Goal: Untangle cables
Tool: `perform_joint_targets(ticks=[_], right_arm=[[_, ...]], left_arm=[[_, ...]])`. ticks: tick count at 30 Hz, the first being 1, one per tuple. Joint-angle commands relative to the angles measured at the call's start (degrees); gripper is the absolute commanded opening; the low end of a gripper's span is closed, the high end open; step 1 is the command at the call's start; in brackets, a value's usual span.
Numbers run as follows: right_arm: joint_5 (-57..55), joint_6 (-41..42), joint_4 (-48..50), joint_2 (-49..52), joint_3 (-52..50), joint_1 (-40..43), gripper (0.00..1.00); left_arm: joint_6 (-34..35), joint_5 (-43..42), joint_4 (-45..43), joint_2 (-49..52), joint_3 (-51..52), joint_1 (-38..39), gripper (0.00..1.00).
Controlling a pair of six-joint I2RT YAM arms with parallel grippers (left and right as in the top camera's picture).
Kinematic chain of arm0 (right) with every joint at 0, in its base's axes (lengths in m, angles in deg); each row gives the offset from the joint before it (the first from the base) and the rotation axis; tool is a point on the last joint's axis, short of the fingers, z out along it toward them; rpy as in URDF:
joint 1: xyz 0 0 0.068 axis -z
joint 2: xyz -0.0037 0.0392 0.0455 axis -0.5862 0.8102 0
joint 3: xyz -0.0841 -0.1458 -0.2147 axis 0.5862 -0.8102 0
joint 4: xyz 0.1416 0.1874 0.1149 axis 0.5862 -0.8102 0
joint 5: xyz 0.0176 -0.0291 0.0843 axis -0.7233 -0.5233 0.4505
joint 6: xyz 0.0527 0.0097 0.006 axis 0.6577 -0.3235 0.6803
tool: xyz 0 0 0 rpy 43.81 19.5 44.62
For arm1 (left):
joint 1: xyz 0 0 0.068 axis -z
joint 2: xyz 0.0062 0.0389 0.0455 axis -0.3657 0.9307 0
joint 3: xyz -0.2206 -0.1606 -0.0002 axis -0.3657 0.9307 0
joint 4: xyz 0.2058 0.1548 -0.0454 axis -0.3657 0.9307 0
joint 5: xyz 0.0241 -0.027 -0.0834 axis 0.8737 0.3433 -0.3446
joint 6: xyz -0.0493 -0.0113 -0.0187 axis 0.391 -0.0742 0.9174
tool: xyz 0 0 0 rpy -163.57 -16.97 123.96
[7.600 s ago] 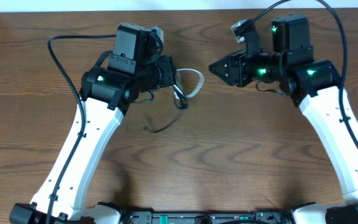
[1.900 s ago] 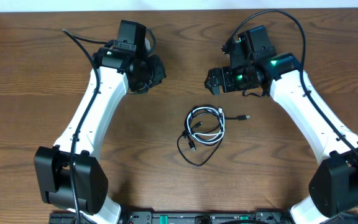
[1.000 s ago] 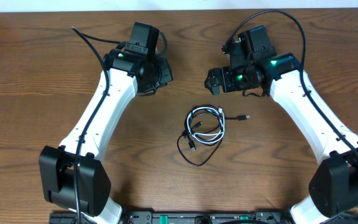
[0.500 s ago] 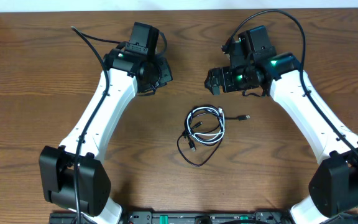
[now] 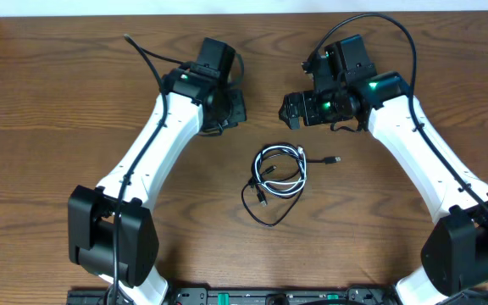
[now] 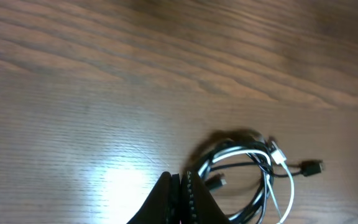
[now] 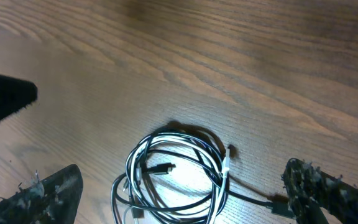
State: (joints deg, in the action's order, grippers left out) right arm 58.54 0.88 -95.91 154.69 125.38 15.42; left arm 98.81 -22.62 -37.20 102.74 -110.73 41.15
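The cables [image 5: 280,172] lie in one tangled coil on the wooden table, a white cord and a black cord wound together. A black loop [image 5: 263,213] trails toward the front and a black plug [image 5: 335,159] sticks out to the right. My left gripper [image 5: 234,108] hovers behind and left of the coil, shut and holding nothing. In the left wrist view its closed tips [image 6: 182,185] point at the cables [image 6: 253,171]. My right gripper [image 5: 290,110] hangs behind the coil, open. In the right wrist view its fingers [image 7: 51,193] stand wide on either side of the cables [image 7: 173,174].
Wooden table [image 5: 49,152] all around the coil. The white edge of the backdrop runs along the far side [image 5: 252,7]. In the right wrist view the dark tip of the left gripper [image 7: 5,96] shows at the left edge.
My left arm has swung to the right, bringing its shut gripper closer to the coil. The right arm and the cables have not moved.
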Motion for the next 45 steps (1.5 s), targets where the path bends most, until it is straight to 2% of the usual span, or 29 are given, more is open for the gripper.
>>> perform_joint_targets(ticks=[1, 8, 45], right_arm=[[-0.26, -0.17, -0.09, 0.2, 0.02, 0.13, 0.99], [-0.26, -0.17, -0.09, 0.2, 0.02, 0.13, 0.99], [-0.28, -0.17, -0.09, 0.2, 0.02, 0.13, 0.99]], left_arm=[[-1.09, 0.59, 0.17, 0.44, 0.85, -2.4, 0.08], [-2.38, 0.59, 1.29, 0.44, 0.85, -4.76, 0.07], [-2.34, 0.57, -2.05, 0.44, 0.85, -4.79, 0.07]])
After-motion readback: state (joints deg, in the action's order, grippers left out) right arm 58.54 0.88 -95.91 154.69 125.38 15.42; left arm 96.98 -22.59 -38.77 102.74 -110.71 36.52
